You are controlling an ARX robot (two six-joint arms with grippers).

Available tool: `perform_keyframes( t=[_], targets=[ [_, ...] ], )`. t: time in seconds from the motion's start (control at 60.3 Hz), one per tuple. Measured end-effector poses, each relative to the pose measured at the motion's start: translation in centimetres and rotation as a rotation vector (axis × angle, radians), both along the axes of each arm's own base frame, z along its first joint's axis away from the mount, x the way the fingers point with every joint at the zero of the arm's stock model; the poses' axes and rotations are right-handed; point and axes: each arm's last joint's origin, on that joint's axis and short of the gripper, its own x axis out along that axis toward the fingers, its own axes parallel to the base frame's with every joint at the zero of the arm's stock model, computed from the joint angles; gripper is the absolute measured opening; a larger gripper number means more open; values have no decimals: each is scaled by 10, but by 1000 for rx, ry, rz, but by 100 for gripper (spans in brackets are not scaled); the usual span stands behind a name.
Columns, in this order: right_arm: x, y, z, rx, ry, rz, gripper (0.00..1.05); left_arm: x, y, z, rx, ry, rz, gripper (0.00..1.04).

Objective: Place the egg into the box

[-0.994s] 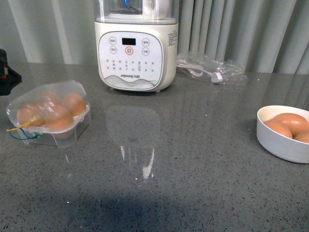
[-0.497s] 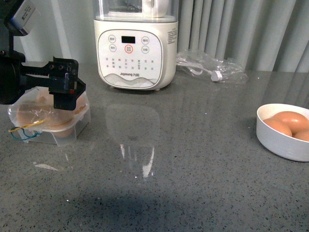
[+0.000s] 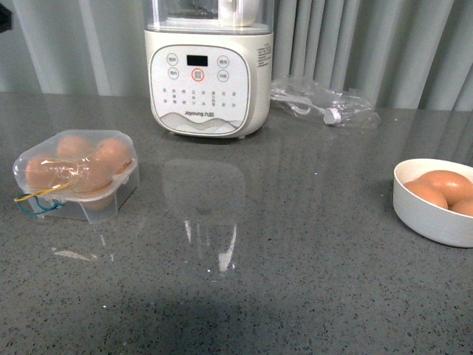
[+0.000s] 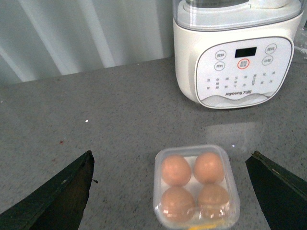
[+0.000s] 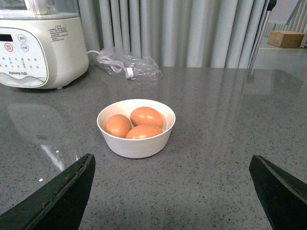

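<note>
The clear box (image 3: 75, 176) sits at the table's left with its lid shut over several orange-brown eggs (image 3: 112, 155); a blue-and-yellow wire hangs at its front. In the left wrist view the box (image 4: 196, 187) lies below and between the fingertips of my open, empty left gripper (image 4: 172, 191), which hovers above it. Three more eggs (image 5: 146, 116) lie in a white bowl (image 5: 136, 143). My right gripper (image 5: 175, 191) is open and empty, short of the bowl. Only a bit of my left gripper shows in the front view.
A white Joyoung blender (image 3: 208, 70) stands at the back centre. A crumpled clear bag with a cable (image 3: 325, 107) lies to its right. The white bowl (image 3: 432, 214) sits at the right edge. Grey curtains hang behind the grey speckled table.
Half a second ago my left gripper was low over the box, pressing on its lid. It has since lifted almost out of the front view. The lid now lies flatter and shut.
</note>
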Motion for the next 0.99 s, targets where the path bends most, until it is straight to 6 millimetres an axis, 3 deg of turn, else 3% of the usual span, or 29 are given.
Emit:
perform_keyframes(
  t=[0.166,0.265,0.481,0.646,0.796,0.994],
  targets=[
    [0,0,0,0,0,0,97,-54,6,0,41,7,13,98],
    [0,0,0,0,0,0,97,-95,10,-11,79,28,-8,98],
    [0,0,0,0,0,0,97,-138,19,-28,96,64,24,98],
    [0,0,0,0,0,0,97,-144,27,-45,-124,-156,32,72],
    [0,0,0,0,0,0,97,-143,27,-69,-189,-147,36,43],
    [0,0,0,0,0,0,97,-144,27,-87,-201,-149,37,9]
  ],
)
